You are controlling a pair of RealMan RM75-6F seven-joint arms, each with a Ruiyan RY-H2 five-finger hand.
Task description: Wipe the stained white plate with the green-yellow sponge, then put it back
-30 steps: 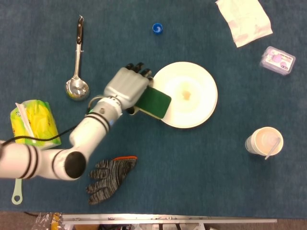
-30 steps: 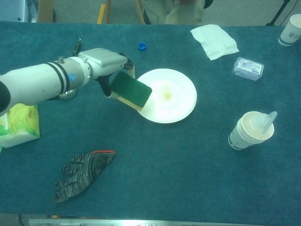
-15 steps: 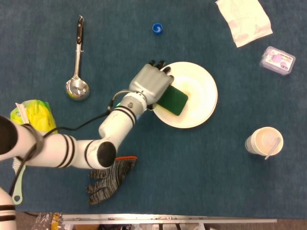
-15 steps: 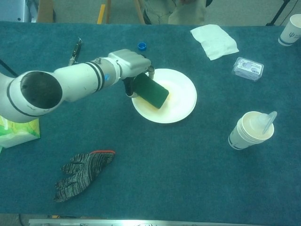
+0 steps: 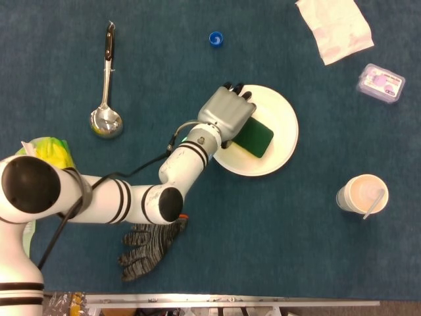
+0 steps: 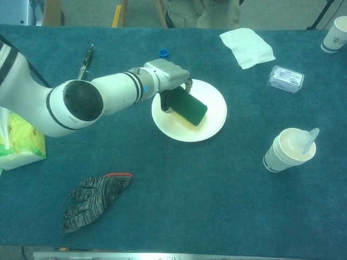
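- On the blue-carpeted worktop (image 5: 276, 230), near its middle, sits the round white plate (image 5: 284, 125), with the left hand (image 5: 227, 115) reaching over its left half.
- That left hand grips the green-yellow sponge (image 5: 254, 137), fingers wrapped round one end, dark green face upward.
- From the chest view the sponge (image 6: 189, 106) lies tilted on the plate's (image 6: 214, 116) centre, its lower edge touching the white surface.
- Neither view shows the right hand.
- Left of the plate, well apart, lies a steel ladle with a black handle (image 5: 106, 92).
- A small blue bottle cap (image 5: 216, 38) rests beyond the plate.
- A grey knitted glove with an orange cuff (image 5: 150, 243) lies at the near edge.
- A white paper cup with a spoon (image 5: 363, 195) stands to the right.
- A crumpled white tissue (image 5: 334, 27) and a small clear purple-labelled box (image 5: 381, 83) lie at the far right.
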